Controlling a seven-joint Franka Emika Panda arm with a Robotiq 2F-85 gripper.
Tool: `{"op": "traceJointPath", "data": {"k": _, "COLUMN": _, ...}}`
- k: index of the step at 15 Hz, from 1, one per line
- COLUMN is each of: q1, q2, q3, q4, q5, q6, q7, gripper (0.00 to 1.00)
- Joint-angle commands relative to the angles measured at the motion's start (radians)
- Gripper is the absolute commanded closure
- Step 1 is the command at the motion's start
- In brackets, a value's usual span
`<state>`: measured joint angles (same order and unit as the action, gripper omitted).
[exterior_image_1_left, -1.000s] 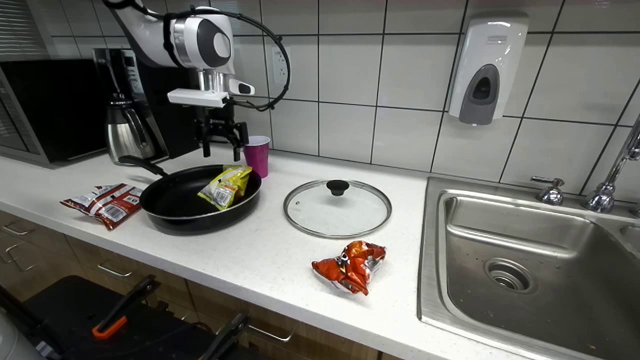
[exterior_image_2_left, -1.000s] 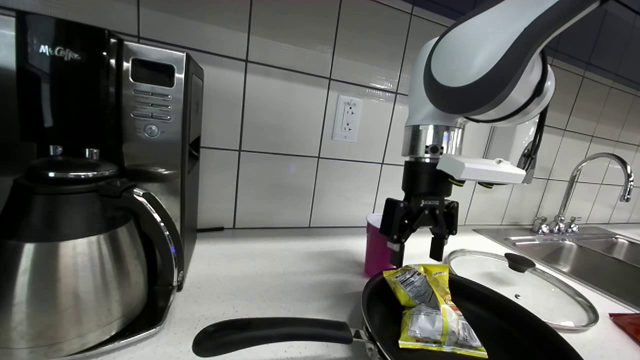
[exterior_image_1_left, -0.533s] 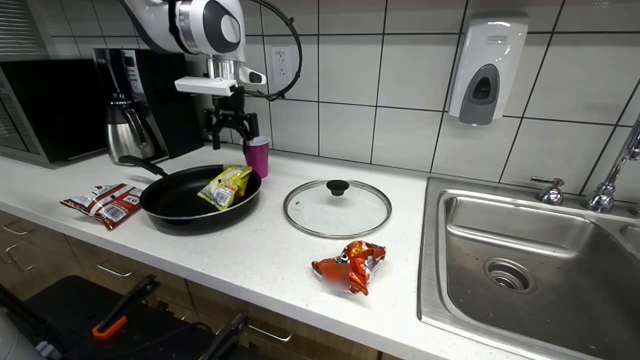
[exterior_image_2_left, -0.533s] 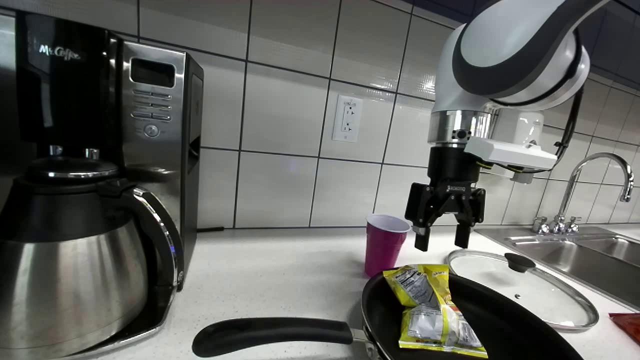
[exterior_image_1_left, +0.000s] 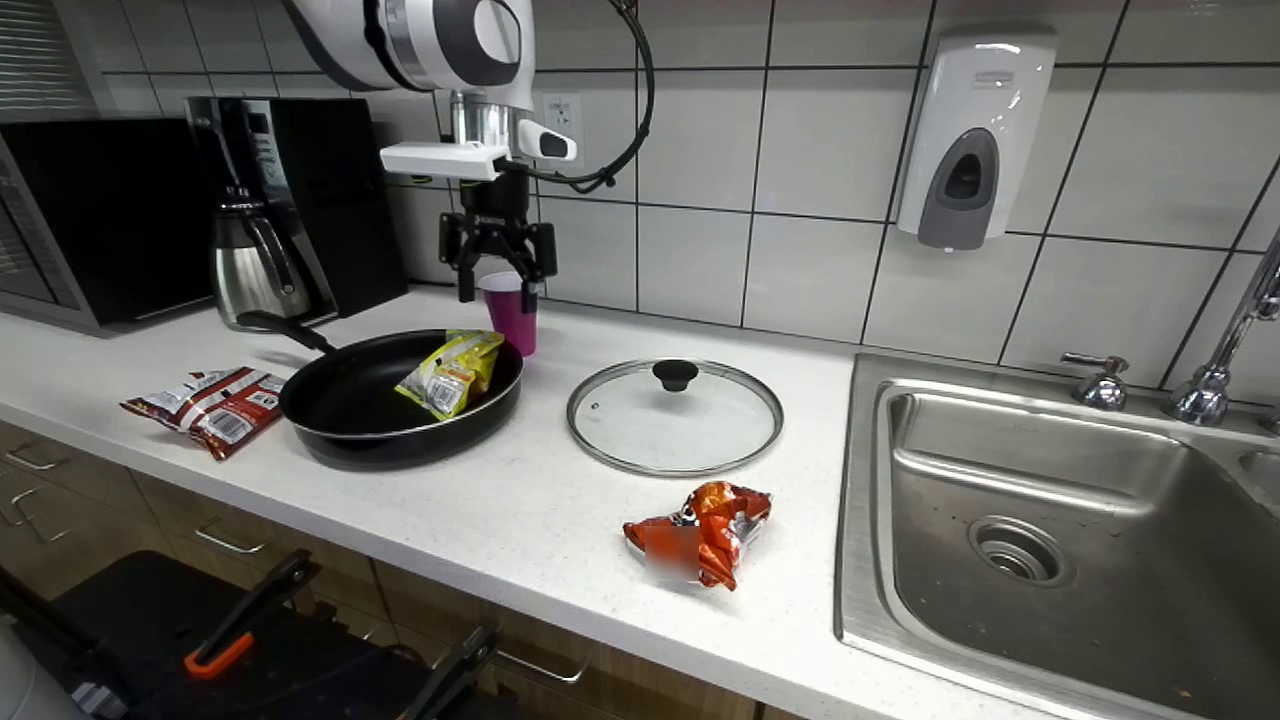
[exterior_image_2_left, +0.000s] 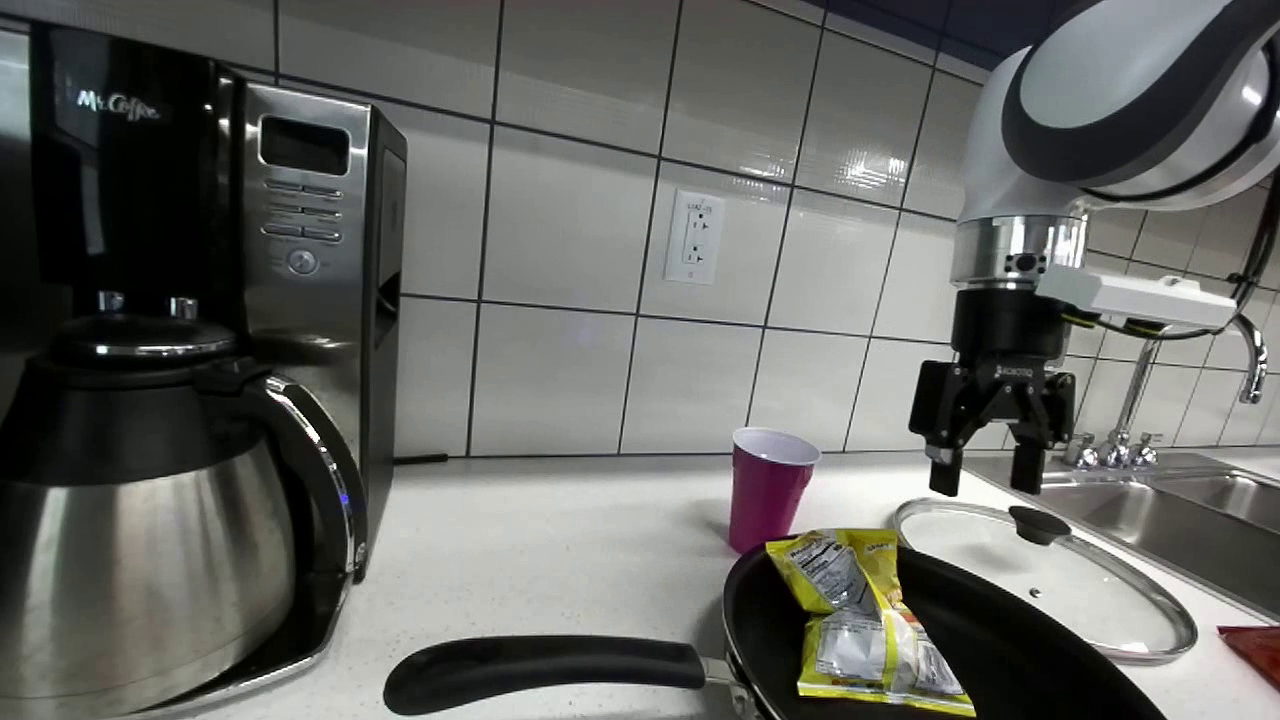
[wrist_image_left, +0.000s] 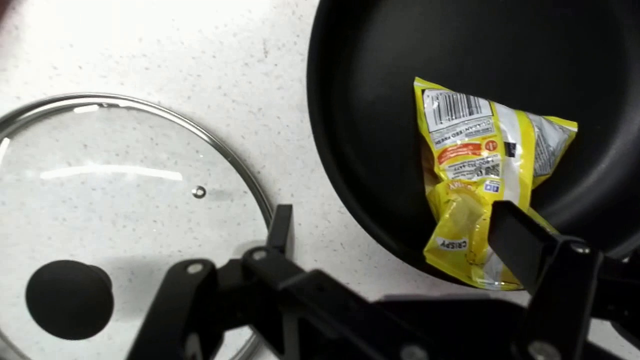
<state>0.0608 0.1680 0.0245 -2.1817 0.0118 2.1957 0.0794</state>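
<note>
This is a kitchen: a rectangular stainless-steel sink (exterior_image_1_left: 1120, 570) with a curved chrome faucet (exterior_image_2_left: 1133, 392) is set into a long, white speckled countertop (exterior_image_1_left: 560, 520) above brown wood-look drawers (exterior_image_1_left: 640, 670) with silver metal handles (exterior_image_1_left: 230, 543). Behind, a wall of large pale glossy tiles (exterior_image_1_left: 700, 140) carries a white and grey plastic dispenser (exterior_image_1_left: 985, 115), and a black and silver coffee maker (exterior_image_2_left: 318, 330) stands near a round black frying pan (exterior_image_1_left: 350, 393)

"Where can we slip through?"
"We have room over the strip of counter (wrist_image_left: 275, 145) between the frying pan (wrist_image_left: 380, 65) and the glass lid (wrist_image_left: 135, 215)."
"What blocks us?"
"The lid's raised knob (wrist_image_left: 67, 300), the jutting pan handle (exterior_image_2_left: 545, 670), and the pink cup (exterior_image_2_left: 768, 495) (upright, just beside the pan)."
</note>
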Motion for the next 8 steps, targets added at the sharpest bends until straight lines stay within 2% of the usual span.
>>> {"op": "traceJointPath", "data": {"k": 1, "q1": -0.039, "q2": -0.092, "q3": -0.020, "q4": -0.079, "q5": 0.010, "q6": -0.033, "q7": -0.052, "gripper": 0.00}}
{"op": "traceJointPath", "data": {"k": 8, "q1": -0.102, "q2": -0.165, "q3": -0.090, "q4": -0.174, "q5": -0.013, "q6": -0.021, "q7": -0.103, "gripper": 0.00}}
